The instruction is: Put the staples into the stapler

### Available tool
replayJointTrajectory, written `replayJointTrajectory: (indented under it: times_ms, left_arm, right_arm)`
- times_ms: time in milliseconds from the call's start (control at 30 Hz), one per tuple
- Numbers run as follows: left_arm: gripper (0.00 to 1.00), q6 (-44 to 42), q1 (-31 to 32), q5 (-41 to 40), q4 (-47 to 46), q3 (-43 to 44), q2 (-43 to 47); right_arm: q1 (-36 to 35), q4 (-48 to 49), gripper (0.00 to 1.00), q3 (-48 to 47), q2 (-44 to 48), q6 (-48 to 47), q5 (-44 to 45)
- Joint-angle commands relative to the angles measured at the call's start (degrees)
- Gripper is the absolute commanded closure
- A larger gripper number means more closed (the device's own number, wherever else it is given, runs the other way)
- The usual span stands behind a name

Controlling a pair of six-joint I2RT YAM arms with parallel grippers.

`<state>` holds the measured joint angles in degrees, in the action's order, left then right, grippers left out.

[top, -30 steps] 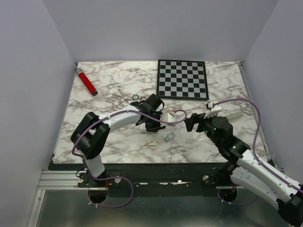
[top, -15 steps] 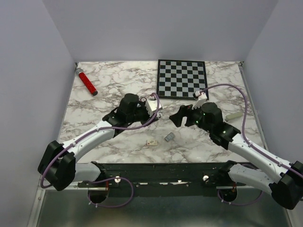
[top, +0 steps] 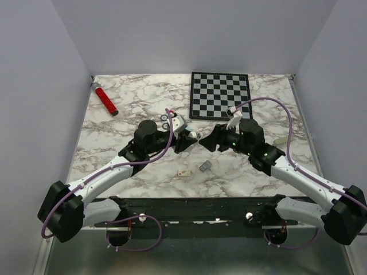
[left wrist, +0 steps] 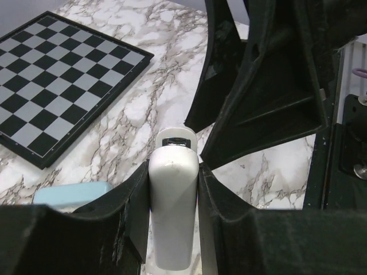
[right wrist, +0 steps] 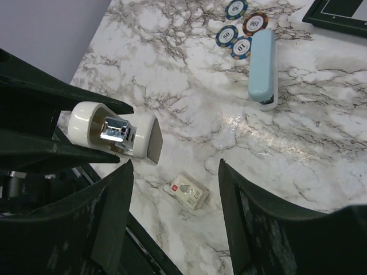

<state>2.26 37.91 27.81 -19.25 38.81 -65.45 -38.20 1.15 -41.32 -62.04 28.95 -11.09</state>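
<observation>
A red tube (top: 106, 100) lies toward 10 o'clock on the marble tabletop (top: 143, 91). Poker chips (right wrist: 241, 28) sit near the middle. A small object lies flat just beside them at their 4 o'clock in the right wrist view, light blue top up and held by nothing. The left end effector (top: 188, 138) is pinching the white rounded stapler (left wrist: 173, 212) with a shiny metal insert at its tip. A small cream box (top: 184, 172) rests at its 6 o'clock. The staples (top: 205, 166) lie just beside the box at its 2 o'clock, untouched. The right end effector (top: 209, 141) hangs at their 12 o'clock, fingers spread with nothing between them, facing the stapler. The chessboard (top: 221, 95) lies at 12 o'clock from it, and a white bar (top: 282, 140) at 3 o'clock.
</observation>
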Motion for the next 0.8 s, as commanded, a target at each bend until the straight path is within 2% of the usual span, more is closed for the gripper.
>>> replayJointTrajectory:
  times_ms: [0, 233, 400, 700, 767]
  left_arm:
    - [1.00, 1.8, 1.5, 2.2, -4.7, -0.3, 1.4]
    - [1.00, -0.1, 3.0, 1.1, -3.7, 0.0, 1.5]
    - [1.00, -1.4, 4.1, 1.5, -3.7, 0.3, 1.6]
    - [1.00, -3.5, 7.6, 1.0, -4.6, 1.6, 0.6]
    - [1.00, -3.6, 7.8, 1.0, -5.0, 1.8, 0.8]
  right_arm:
    - [-0.2, 2.6, 0.33, -1.2, -0.4, 2.1, -2.2]
    - [-0.1, 2.7, 0.39, -1.0, 0.0, 2.8, -0.2]
    - [-0.2, 2.4, 0.50, 0.2, 0.2, 4.0, 2.6]
    - [-0.2, 4.8, 0.56, -0.7, -1.6, 7.8, -1.3]
    - [-0.2, 5.4, 0.62, 0.1, -1.5, 8.8, -0.8]
